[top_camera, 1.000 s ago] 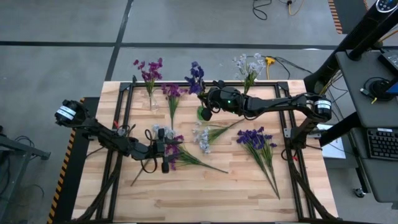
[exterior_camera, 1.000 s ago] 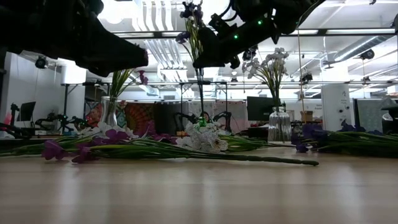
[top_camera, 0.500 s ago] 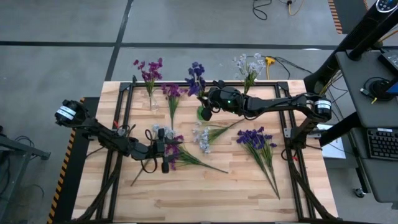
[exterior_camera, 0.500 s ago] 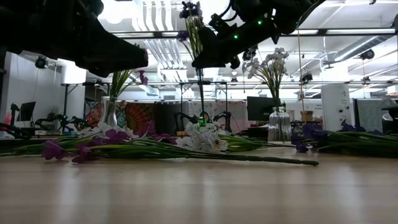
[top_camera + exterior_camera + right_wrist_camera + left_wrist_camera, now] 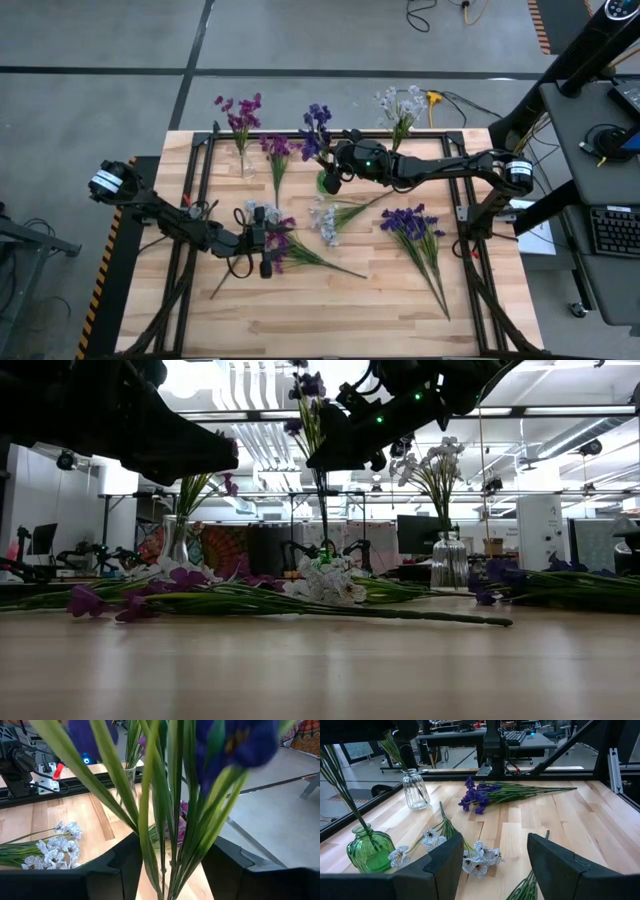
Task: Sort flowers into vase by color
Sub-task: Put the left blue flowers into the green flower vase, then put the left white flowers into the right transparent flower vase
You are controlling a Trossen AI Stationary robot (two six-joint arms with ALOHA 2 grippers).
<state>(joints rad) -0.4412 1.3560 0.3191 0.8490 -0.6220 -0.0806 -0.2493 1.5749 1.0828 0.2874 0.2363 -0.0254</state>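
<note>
A dark blue-violet sprig [image 5: 316, 128] stands with its stem [image 5: 322, 510] down in the green vase [image 5: 326, 184]. My right gripper [image 5: 333, 172] is above that vase, open, with the sprig's leaves [image 5: 170, 795] between its fingers. My left gripper [image 5: 265, 250] hovers open and low over a magenta sprig [image 5: 285, 243] and a pale one lying on the table. Magenta sprigs stand in a clear vase [image 5: 245, 165]. White-blue ones stand in another clear vase [image 5: 449, 570]. My right gripper comes at the blue-violet sprig level, roughly from the table's right, its fingers [image 5: 125, 865] standing on either side of the leaves above the vase mouth. Whether they touch the leaves I cannot tell. The sprig stands nearly upright in the vase.
Loose on the table lie a magenta sprig [image 5: 276, 160], white-blue sprigs [image 5: 325, 220] at the middle and blue-violet sprigs [image 5: 415, 228] toward the right. Black frame rails run along the table's sides. Only the strip along the near edge of the wooden top [image 5: 330, 310] is bare.
The blue-violet sprig's blossom head has swung a little toward the table's right and near side, while its stem stayed in the green vase. Both arms have kept still.
</note>
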